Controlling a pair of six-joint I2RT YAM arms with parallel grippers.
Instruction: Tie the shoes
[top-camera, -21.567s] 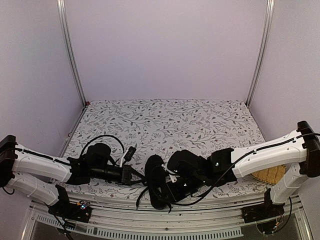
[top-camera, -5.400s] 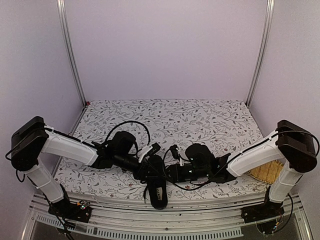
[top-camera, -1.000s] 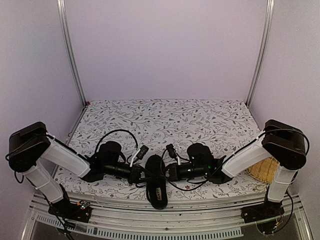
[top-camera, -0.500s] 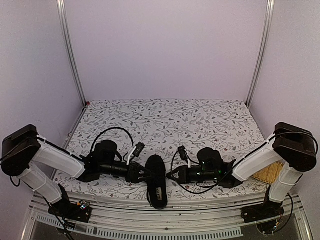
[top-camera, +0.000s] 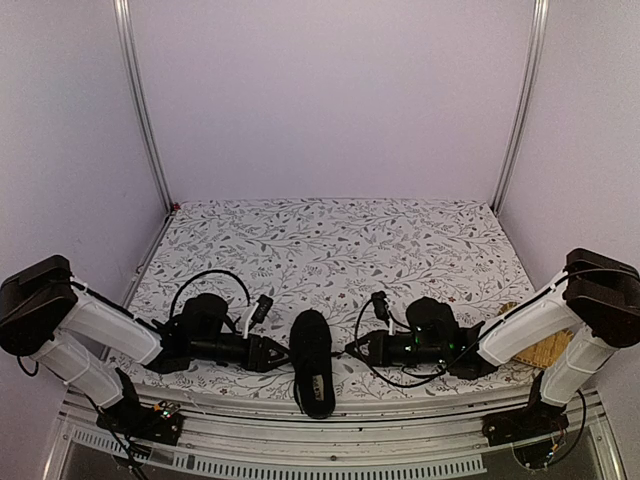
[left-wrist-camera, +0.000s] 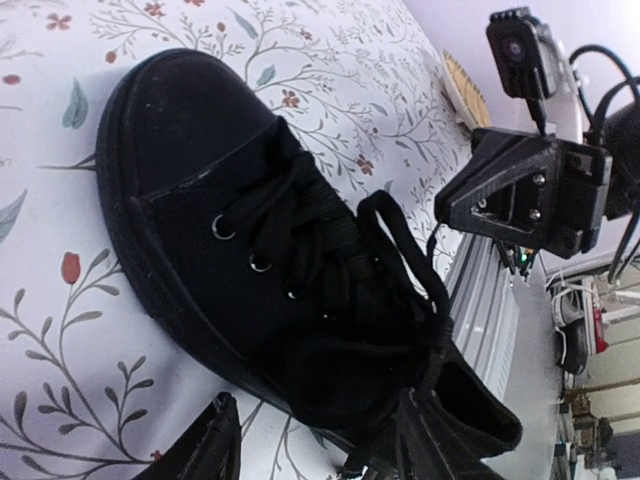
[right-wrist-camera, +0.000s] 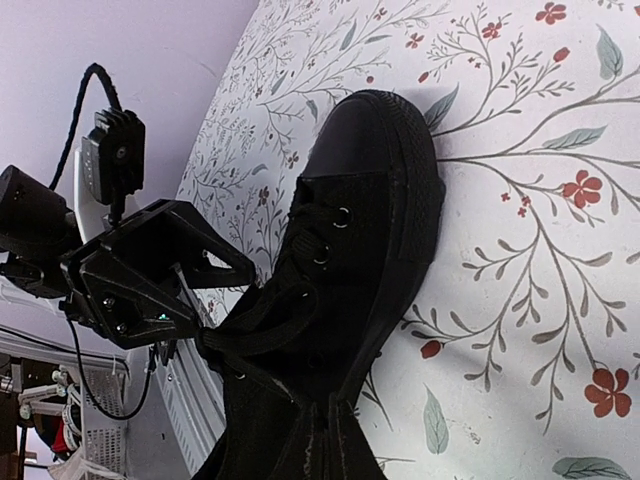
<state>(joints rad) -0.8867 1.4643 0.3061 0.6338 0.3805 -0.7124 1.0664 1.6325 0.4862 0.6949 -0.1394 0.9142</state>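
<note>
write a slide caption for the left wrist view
Black shoe on floral cloth, laces loosely looped, left gripper open beside it, right gripper opposite

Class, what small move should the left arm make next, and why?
Probably ease the left fingers forward to the raised lace loop over the shoe and close. They stand open and empty beside it, and the loop looks loose.

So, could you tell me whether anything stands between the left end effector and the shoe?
Only a black lace does; the open left end effector faces the side of the shoe, with the lace hanging between them.
</note>
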